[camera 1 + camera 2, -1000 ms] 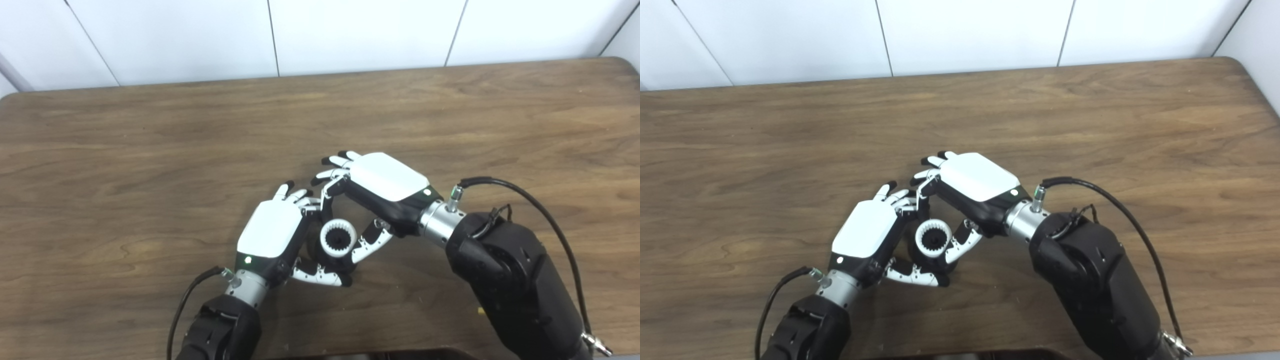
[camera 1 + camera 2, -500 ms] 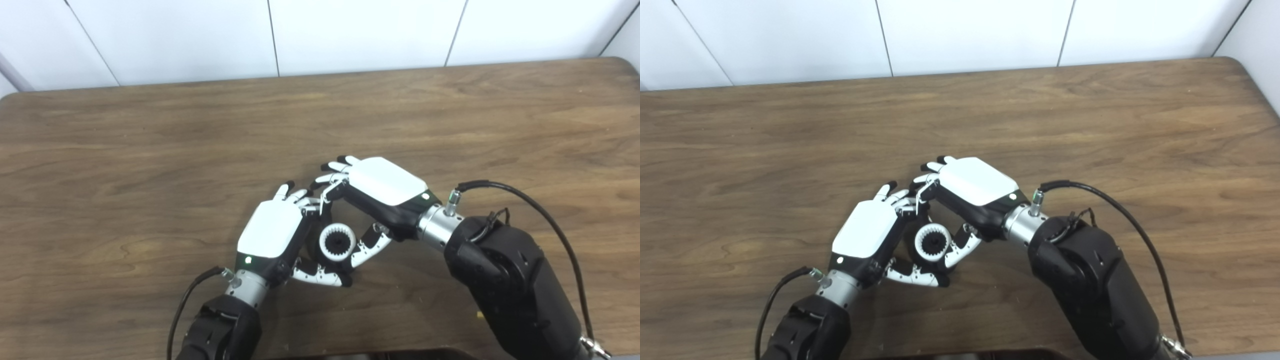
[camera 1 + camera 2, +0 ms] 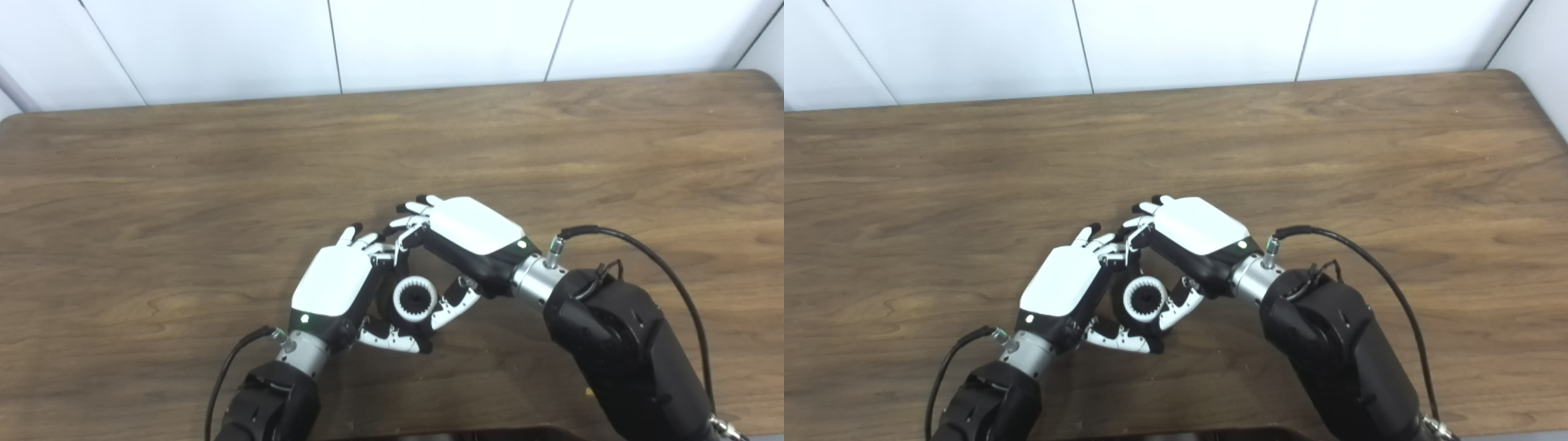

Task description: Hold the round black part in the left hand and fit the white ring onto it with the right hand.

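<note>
The right hand [image 3: 474, 229] has sunk lower, pinching the white ring [image 3: 414, 299] against the round black part [image 3: 387, 300], which the left hand [image 3: 334, 288] clasps.

We see both hands meeting near the front middle of the table [image 3: 184, 159]. Left hand [image 3: 335, 283] sits left of the ring [image 3: 415, 299], right hand [image 3: 471, 236] behind and to its right. Ring sits on the round part [image 3: 387, 298], between the two hands, right thumb touching its right side, left thumb below it.
</note>
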### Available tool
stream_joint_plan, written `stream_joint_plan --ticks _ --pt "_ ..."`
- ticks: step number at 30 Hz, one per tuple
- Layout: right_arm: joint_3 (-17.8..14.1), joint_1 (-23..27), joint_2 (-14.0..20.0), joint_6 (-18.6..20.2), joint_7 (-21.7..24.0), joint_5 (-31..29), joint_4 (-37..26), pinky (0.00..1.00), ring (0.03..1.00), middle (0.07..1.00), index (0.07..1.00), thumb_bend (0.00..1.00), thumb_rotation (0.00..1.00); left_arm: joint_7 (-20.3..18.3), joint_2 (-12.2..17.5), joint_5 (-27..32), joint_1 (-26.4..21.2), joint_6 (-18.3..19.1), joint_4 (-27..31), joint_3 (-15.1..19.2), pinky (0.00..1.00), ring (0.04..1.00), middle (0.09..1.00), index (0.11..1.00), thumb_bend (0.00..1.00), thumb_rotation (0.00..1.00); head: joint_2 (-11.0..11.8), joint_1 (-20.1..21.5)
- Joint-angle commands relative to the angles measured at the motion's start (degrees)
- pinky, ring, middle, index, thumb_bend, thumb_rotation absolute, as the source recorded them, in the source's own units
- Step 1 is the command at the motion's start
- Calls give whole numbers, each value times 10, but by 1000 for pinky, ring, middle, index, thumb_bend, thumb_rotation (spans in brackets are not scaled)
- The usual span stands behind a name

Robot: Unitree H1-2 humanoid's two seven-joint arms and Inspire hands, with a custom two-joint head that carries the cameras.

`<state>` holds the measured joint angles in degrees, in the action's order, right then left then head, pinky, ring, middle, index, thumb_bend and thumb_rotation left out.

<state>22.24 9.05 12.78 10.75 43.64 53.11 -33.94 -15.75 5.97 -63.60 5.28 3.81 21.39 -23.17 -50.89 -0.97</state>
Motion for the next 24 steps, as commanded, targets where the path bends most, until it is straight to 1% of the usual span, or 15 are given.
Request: stream_joint_plan --ticks 1,11,16,24 --pt "-5 13 0 -11 -12 0 -7 1000 955 851 483 525 136 9 -3 -5 -10 -2 21 1 1000 892 787 485 522 50 -1 0" --pt "-13 15 -1 -10 -21 -8 -2 1000 954 850 483 525 137 8 -1 -2 -8 -3 22 3 1000 894 785 484 522 50 -4 0" --pt "-12 11 2 -12 -26 -10 1 1000 953 850 483 525 137 9 -2 -2 -8 -3 21 3 1000 894 784 484 522 49 -4 0" --pt "-7 6 0 -8 -19 -6 0 1000 956 851 483 525 137 9 -3 -4 -9 -3 20 2 1000 895 787 485 522 50 -3 0"
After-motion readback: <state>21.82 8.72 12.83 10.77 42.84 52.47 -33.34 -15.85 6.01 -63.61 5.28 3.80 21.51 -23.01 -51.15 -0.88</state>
